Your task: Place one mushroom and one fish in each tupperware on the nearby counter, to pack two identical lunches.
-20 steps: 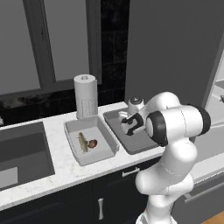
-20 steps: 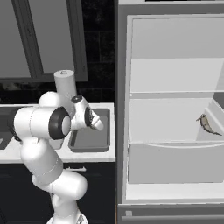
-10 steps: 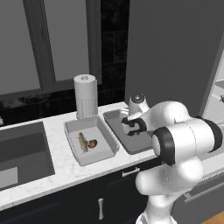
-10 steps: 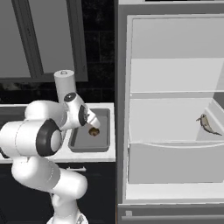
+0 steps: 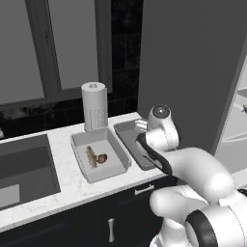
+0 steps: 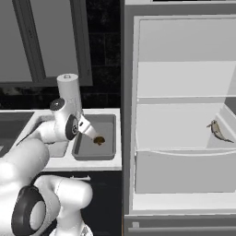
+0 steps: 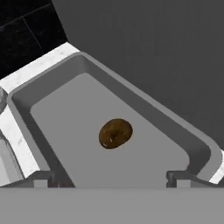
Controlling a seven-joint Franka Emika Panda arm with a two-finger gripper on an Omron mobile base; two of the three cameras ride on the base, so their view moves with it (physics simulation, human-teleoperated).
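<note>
Hand view: gripper looks down into the right tub, its two fingertips set wide apart at 6 o'clock, nothing between them. One mushroom lies on the tub floor near the middle, free of the walls and well clear of both tips. White counter shows past the tub rim toward 10 o'clock, black tile beyond it.

Left base view: the arm rises from 5 o'clock, bulky elbow low in front, forearm reaching up and back so the wrist sits over the right tub — the hand itself is hidden behind the wrist here. Left tub, just beside the right one at its 9 o'clock, holds a mushroom and a fish close together. Paper towel roll stands upright at 12 o'clock of the left tub; dark sink sunk in the counter at 9 o'clock.

Right base view: arm comes from 7 o'clock, wrist bent, hand angled down toward 4 o'clock over the right tub, just short of the mushroom. Open fridge fills the right side; a second fish lies on a shelf at 3 o'clock, well apart from the tubs.
</note>
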